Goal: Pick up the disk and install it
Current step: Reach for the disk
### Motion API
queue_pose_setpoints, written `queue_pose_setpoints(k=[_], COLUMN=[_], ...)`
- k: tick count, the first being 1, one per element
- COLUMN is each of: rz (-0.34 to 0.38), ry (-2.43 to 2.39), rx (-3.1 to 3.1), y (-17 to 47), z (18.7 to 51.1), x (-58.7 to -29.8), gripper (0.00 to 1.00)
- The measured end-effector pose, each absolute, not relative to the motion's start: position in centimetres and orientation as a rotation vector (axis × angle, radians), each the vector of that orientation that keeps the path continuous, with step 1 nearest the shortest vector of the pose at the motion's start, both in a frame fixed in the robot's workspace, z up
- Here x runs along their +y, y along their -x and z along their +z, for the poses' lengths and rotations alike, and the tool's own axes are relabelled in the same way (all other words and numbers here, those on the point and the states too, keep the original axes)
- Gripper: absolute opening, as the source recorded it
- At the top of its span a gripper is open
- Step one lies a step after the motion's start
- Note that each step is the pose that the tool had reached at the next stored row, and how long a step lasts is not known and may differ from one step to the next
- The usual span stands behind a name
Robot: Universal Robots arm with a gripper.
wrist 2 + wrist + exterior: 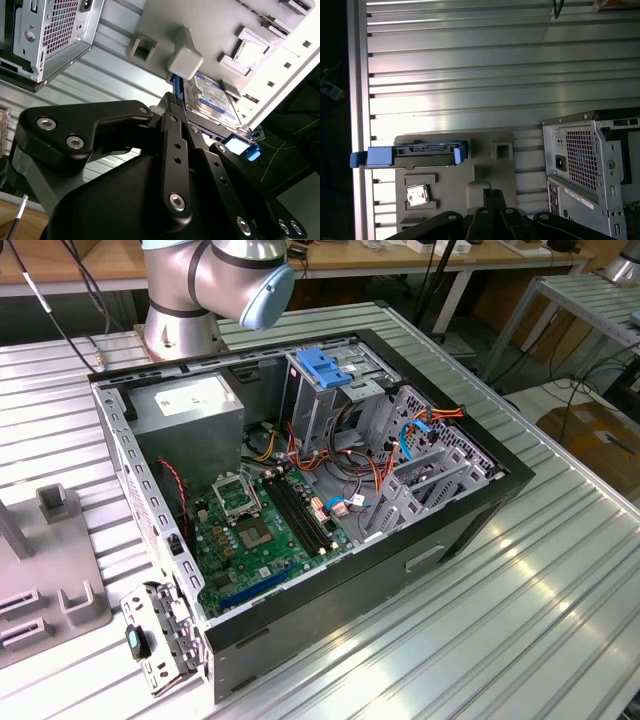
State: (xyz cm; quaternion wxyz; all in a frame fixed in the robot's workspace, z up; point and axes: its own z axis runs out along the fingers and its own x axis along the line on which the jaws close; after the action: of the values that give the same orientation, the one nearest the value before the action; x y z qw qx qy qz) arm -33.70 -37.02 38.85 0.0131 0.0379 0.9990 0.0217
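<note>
The black gripper, made of matte jointed links with bright screw heads, hangs just over a grey moulded holder. Its fingers are pressed together with nothing between them. Near it but apart from it, the disk stands on one long edge in a slot of that holder. The disk is a flat metal slab with a glossy blue-and-white label on its broad face and smooth blue plastic rails along its sides. Its long axis lies level and runs along the table's ribs, and one blue end juts past the holder's side toward the table edge. A blunt grey square post rises from the holder just beside the disk. Beyond the holder, well apart from it, lies the open computer case, a black box of sheet metal. Inside it are a green circuit board, a plain grey power box and a tall perforated cage with a blue latch. Everything rests on a table of ribbed, shiny aluminium. At the far side stands the arm's rounded silver base.
</note>
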Motion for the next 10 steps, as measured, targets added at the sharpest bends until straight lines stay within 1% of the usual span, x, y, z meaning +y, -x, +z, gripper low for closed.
queue_pose_setpoints(k=[10], rz=[0.068], ry=[-0.118], rx=[3.113], y=[34.08], z=[38.79], x=[-36.98], gripper=[0.11])
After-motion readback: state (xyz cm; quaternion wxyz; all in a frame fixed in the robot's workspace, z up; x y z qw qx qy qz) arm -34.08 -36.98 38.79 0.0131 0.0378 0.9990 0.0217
